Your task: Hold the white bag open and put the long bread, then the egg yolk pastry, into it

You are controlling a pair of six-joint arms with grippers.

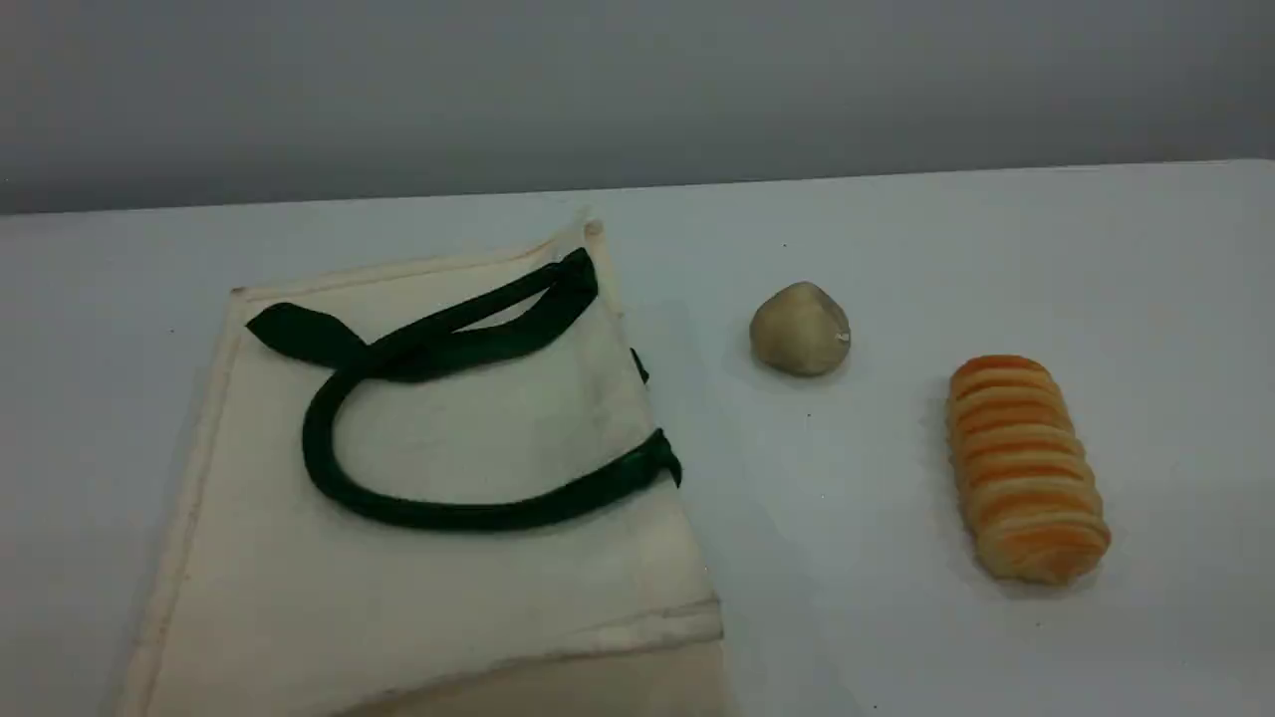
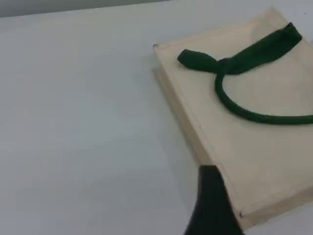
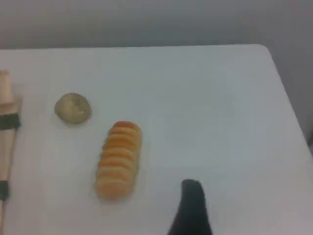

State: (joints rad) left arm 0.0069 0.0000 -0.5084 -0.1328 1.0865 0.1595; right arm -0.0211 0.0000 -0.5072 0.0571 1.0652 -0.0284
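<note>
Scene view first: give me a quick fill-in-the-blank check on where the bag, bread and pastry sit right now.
1. The white bag lies ____ on the table, its green handles resting on top.
2. The egg yolk pastry sits between the bag and the ____.
3. The long bread has crosswise ridges and is coloured ____.
4. Inside the bag so far: ____ of the two foods.

Missing words: flat; long bread; orange; neither

**Cream, green, orange and tan on pale grey-white**

You see a cream-white bag (image 1: 448, 558) with dark green handles (image 1: 418, 349), a golden-orange long bread (image 1: 1026, 468) banded by paler crosswise ridges, a plain beige-tan egg yolk pastry (image 1: 799, 329), all on your pale table (image 1: 896, 597).
</note>
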